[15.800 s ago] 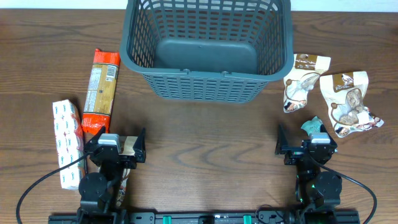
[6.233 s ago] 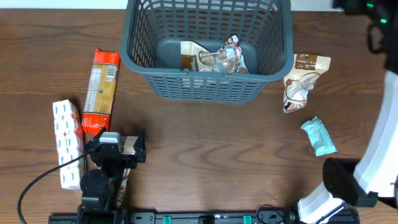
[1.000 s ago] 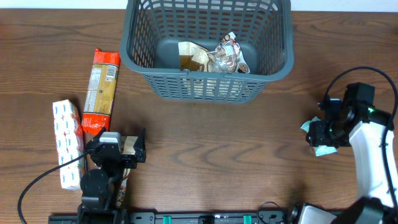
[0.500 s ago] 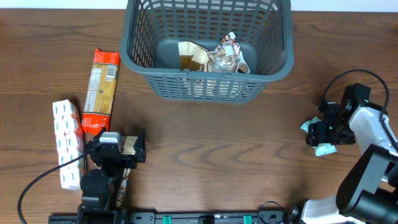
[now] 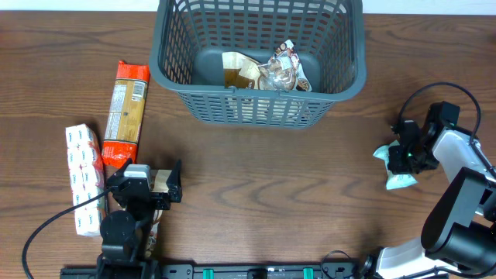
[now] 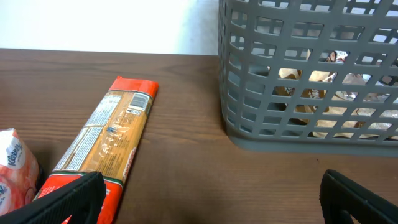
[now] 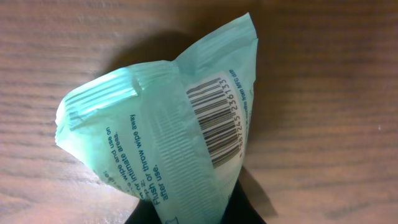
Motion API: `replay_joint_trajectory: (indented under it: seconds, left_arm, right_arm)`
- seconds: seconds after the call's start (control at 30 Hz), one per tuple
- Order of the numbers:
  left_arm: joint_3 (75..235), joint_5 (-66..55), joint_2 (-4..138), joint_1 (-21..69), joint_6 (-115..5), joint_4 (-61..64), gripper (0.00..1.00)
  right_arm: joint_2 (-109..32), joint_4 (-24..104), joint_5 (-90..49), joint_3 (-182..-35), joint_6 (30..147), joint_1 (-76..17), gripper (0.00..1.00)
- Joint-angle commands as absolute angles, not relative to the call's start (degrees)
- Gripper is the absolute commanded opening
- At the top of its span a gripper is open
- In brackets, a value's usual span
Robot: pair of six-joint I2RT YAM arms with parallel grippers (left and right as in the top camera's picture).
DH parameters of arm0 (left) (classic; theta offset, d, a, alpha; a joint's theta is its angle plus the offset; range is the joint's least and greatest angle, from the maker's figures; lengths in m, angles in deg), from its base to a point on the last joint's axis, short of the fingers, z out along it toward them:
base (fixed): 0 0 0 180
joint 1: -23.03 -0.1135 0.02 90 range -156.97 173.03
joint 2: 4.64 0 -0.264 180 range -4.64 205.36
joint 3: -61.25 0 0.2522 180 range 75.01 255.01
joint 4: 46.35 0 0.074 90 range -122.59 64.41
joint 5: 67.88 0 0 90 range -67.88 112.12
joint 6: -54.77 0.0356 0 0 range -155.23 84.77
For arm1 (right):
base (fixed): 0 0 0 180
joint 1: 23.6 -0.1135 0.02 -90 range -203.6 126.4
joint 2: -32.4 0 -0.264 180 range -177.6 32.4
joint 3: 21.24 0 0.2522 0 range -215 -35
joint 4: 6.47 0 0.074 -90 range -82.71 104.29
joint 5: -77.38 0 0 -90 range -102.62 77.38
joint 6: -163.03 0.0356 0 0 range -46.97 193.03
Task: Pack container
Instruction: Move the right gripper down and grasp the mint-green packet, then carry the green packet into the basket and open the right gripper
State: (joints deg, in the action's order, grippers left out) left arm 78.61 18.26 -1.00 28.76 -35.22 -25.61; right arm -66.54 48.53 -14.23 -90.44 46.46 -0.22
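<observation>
The container [image 5: 177, 77] is a large grey slotted basket at the table's far middle, with two brown snack packets [image 5: 263, 71] lying inside. In the left wrist view its wall [image 6: 249, 74] fills the upper right. At the right side my right gripper [image 5: 404, 159] is shut on a small mint-green wipe packet [image 5: 395, 169], pinched around its middle; the packet [image 7: 168, 130] fills the right wrist view with a barcode showing. My left gripper [image 5: 147, 186] rests open near the front left, nothing between its fingers [image 6: 68, 199].
An orange-red pasta packet [image 5: 125, 112] lies left of the container, seen again as the pasta packet [image 6: 115, 140] ahead of the left gripper. A white tissue pack [image 5: 84, 178] lies at the far left. Black cables trail from both arm bases.
My right gripper has shut on the green packet; it was open over it before. The left arm has not moved.
</observation>
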Motion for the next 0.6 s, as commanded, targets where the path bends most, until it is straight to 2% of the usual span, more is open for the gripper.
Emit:
replay_joint_trajectory:
  seconds: [0.0,0.13,0.37,0.5,0.57]
  left_arm:
    - [77.1,18.7,-1.0,28.9,-35.1,-25.0,0.98]
    - [77.1,18.7,-1.0,28.9,-35.1,-25.0,0.98]
    - [77.1,18.7,-1.0,28.9,-35.1,-25.0,0.98]
    - [77.1,18.7,-1.0,28.9,-35.1,-25.0,0.99]
    - [77.1,18.7,-1.0,28.9,-35.1,-25.0,0.99]
  right_arm:
    - [-67.2,47.8,-19.4,-91.8,48.1,-1.2,0.01]
    - [-66.0,49.9,-20.0,-99.2,53.7,-4.0,0.01]
    - [-62.6,51.8,-20.6,-124.5,61.5,-11.1,0.01]
    - [-62.4,51.8,-20.7,-140.5,61.0,-16.7,0.01]
    - [-62.4,52.7,-23.3,-146.3,54.4,-20.3,0.01]
